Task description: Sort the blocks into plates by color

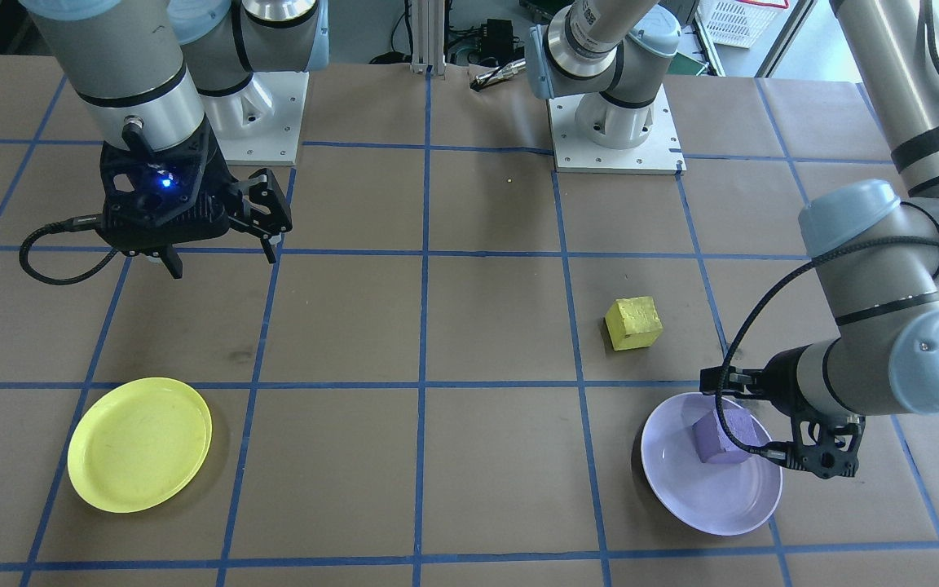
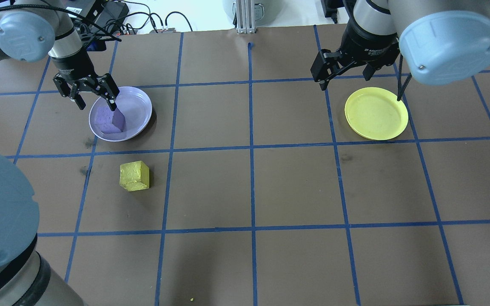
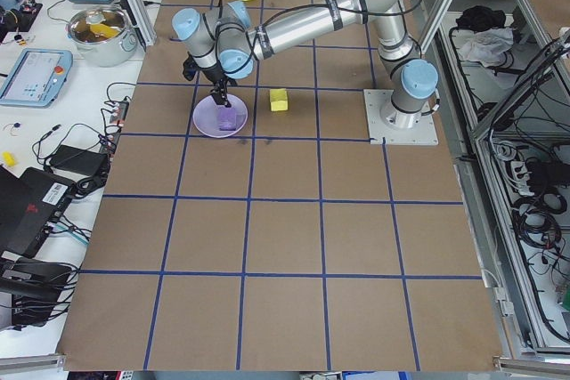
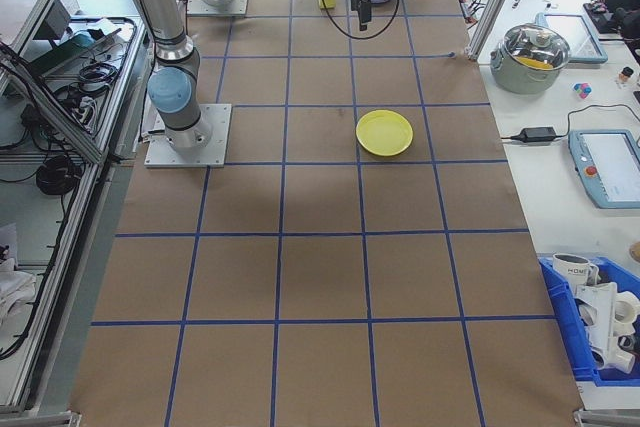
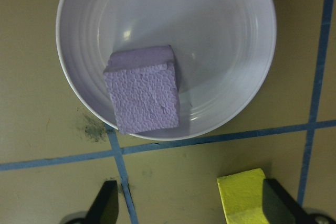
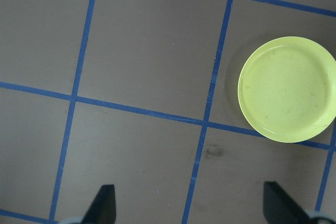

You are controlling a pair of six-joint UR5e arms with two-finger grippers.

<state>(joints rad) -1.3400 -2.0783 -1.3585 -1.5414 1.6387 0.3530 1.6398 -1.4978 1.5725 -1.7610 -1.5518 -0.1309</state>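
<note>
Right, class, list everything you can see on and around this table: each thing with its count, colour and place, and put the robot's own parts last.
Purple block: one, purple, lying inside the lavender plate.
Yellow block: one, yellow, on the bare table, just outside the lavender plate.
Lavender plate: one, pale lavender, on the robot's left side.
Yellow plate: one, bright yellow, empty, on the robot's right side.
Table: one, brown with blue tape lines.
Pot: one, metal with a lid, on the side bench.
Left gripper: one, black, open above the lavender plate.
Right gripper: one, black, open beside the yellow plate, fingers holding nothing.
</note>
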